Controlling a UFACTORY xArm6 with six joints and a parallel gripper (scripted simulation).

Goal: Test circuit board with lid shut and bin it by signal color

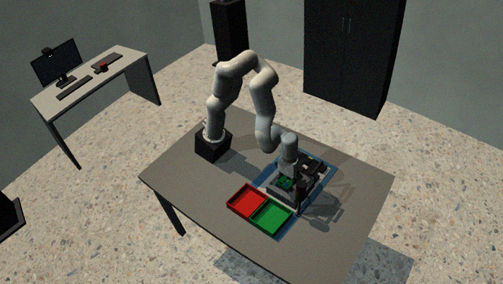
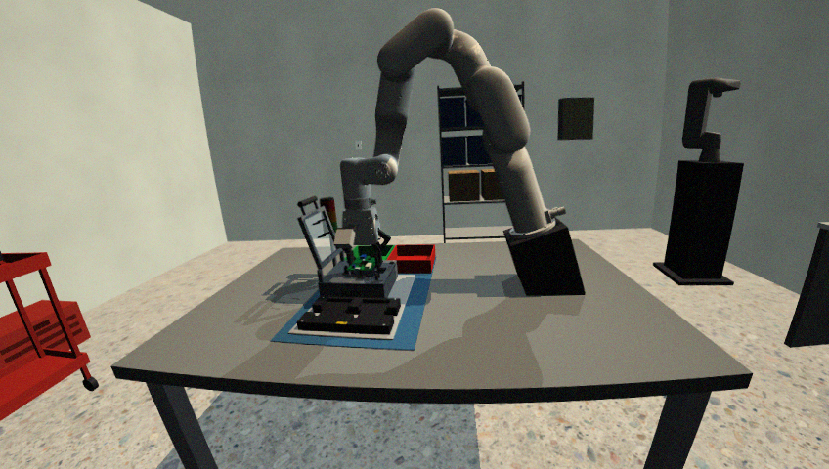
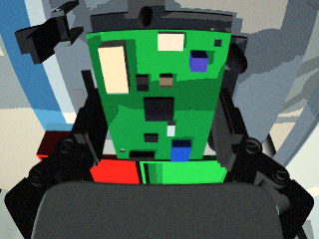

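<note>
Wrist: gripper [image 3: 159,103] around board [image 3: 159,90].

Between gripper's [image 2: 366,262] fingers: board [image 3: 159,94], face up, just above tester [image 2: 356,285]. Beside gripper, lid [image 2: 319,232] tilted up. Past tester on one flank, tray [image 2: 349,317]; on opposite flank, bins [image 1: 247,200] side by side. Near, at tester's corner, tower [image 1: 300,190]. Underneath all, mat [image 2: 413,325].
</note>
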